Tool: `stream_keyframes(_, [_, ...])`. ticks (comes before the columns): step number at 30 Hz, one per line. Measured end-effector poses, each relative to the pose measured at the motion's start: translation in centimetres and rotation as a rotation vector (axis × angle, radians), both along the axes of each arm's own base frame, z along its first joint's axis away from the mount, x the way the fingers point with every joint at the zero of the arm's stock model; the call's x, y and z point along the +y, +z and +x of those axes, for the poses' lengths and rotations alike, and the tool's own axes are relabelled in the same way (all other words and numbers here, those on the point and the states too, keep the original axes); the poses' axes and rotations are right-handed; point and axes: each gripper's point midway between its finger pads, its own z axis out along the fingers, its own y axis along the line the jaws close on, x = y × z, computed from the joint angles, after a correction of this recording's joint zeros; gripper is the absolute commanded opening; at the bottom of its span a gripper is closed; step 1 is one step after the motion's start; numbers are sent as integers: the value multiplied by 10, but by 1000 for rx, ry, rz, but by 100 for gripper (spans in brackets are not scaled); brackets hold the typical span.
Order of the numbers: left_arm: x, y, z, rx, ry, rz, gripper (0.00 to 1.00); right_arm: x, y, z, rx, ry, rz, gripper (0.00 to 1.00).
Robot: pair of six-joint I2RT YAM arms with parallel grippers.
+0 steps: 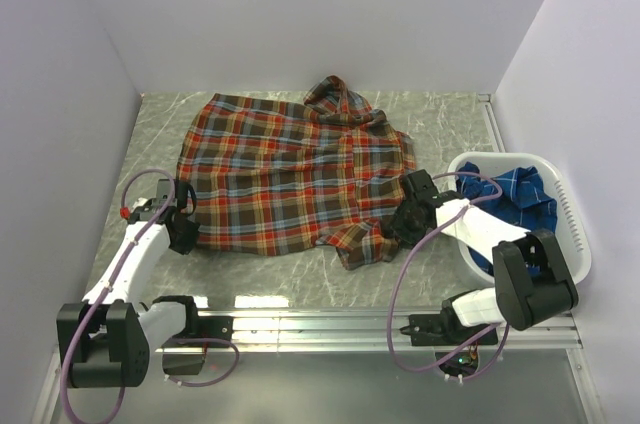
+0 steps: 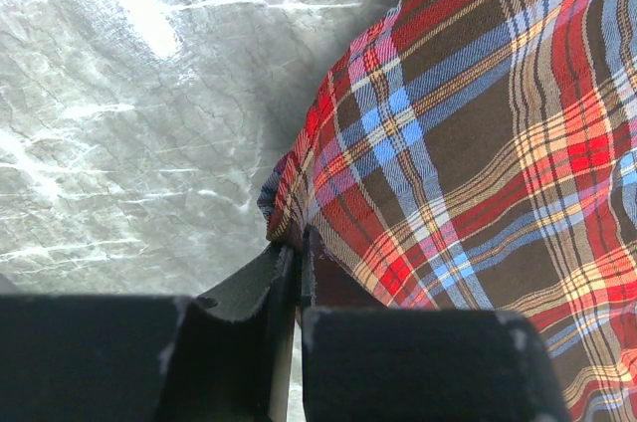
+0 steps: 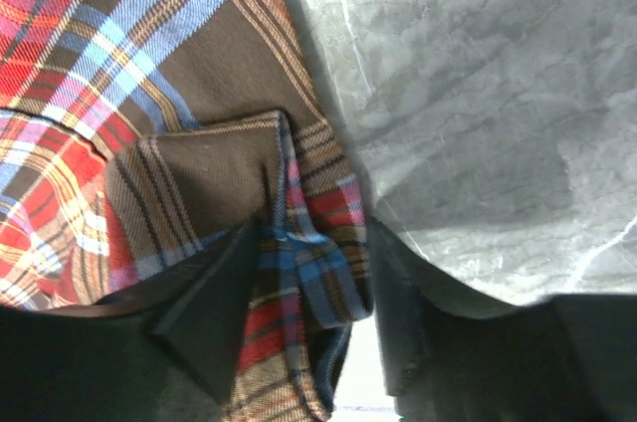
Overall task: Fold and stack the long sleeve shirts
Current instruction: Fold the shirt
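- My left gripper (image 2: 299, 243) pinches the near-left hem of the soft red-orange plaid shirt (image 1: 290, 174); my right gripper (image 3: 311, 273) stands half-wide astride its near-right fold.
- That shirt lies spread on the grey table (image 1: 150, 134), unfolded.
- The blue plaid shirt (image 1: 515, 194) is in the white plastic basket (image 1: 575, 234) on the right; nothing is stacked.

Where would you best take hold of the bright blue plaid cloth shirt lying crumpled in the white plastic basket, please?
Pinch the topmost bunched fold of the bright blue plaid shirt, coming straight down from above. The walls of the white plastic basket surround it and would likely block a sideways approach, while the crumpled cloth heaps into ridges that two fingers can close on.
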Motion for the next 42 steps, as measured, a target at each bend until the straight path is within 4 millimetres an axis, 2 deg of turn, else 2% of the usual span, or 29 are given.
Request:
stream_keyframes(1, [0, 0, 0, 0, 0, 0, 9, 0, -1, 0, 0, -1, 1, 46])
stream_keyframes(2, [0, 0, 0, 2, 0, 0, 9, 1, -2, 1, 2, -3, 1, 37])
stream_keyframes(4, [0, 0, -1, 5, -2, 1, 8, 1, -3, 2, 3, -6, 2, 28])
stream_keyframes(5, [0, 0, -2, 9, -4, 3, 8, 1, -3, 2, 3, -9, 1, 19])
stream_keyframes(9, [3, 4, -3, 7, -11, 17, 8, 0, -3, 1, 3, -5, -6, 1])
stream_keyframes(17, [7, 12, -3, 10, -21, 47, 8, -11, 1, -7, 14, 23, -61, 0])
stream_keyframes(29, [7, 26, -9, 17, -36, 49, 9, -26, 43, -23, -2, 128, -134, 0])
stream_keyframes(34, [7, 30, -2, 34, -57, 57, 11, -24, 73, -6, -46, 151, -146, 0])
stream_keyframes(39, [12, 42, 23, 15, -78, 86, 12, -20, 97, 25, -95, 167, -172, 0])
stream_keyframes(42, [16, 42, 39, 15, -92, 114, 12, -19, 102, 42, -98, 174, -194, 0])
